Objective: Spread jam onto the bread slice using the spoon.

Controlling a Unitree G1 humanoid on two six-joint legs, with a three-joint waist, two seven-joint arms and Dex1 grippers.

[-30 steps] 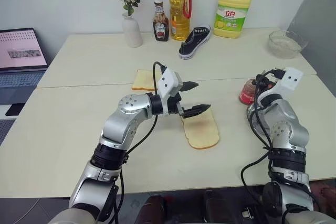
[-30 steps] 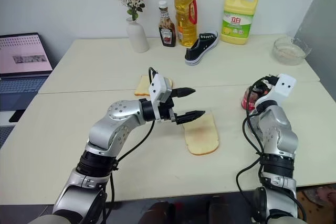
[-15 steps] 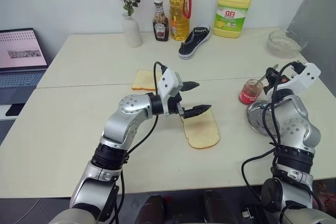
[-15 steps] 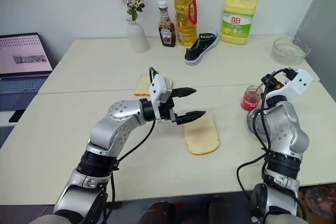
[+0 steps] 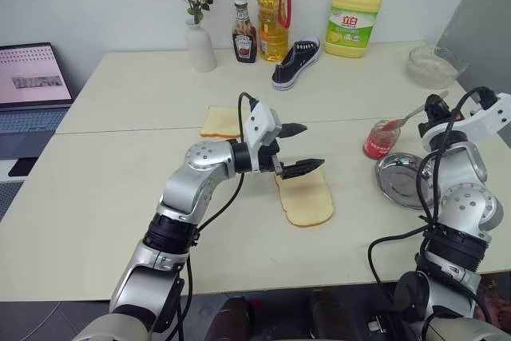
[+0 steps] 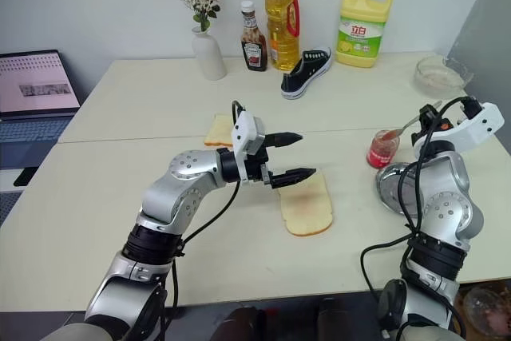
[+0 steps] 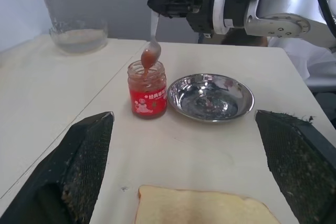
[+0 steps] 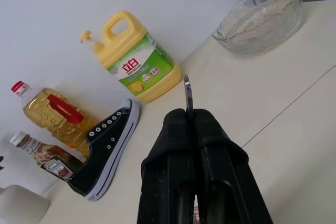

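Right gripper (image 7: 157, 2), clamped on the spoon (image 7: 153, 32) with jam (image 7: 149, 56) heaped just above the jar (image 7: 147, 90), could drip onto the tabletop (image 7: 210, 150) while crossing to the bread (image 5: 304, 197) beneath the open left gripper (image 5: 299, 149).

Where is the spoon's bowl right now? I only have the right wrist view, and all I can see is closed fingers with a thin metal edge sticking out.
Observer: The spoon hangs from the right gripper, bowl just above the mouth of the jam jar.
Operator: Did it pick anything up?
Observer: Yes, the bowl carries a reddish blob of jam.
Operator: And the bread?
Observer: The bread slice lies flat on the table, well to the left of the jar, just below the open left gripper.
Operator: Anything beside the jar?
Observer: A round steel dish sits next to it.
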